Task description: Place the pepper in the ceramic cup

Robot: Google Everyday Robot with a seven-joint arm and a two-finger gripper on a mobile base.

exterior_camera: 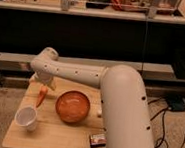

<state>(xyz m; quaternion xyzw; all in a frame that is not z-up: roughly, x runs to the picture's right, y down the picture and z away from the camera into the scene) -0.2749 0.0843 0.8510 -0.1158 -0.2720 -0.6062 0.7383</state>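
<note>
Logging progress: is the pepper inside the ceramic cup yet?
Out. The pepper points tip-down just under the gripper, apart from the ceramic cup, whose inside shows only white.

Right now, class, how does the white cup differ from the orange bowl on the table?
The white cup is far smaller than the orange bowl. The cup is white; the bowl is orange. The cup stands near the table's front left; the bowl sits mid-table. Both are round and open-topped. The gripper is at the back left, just above the pepper.
</note>
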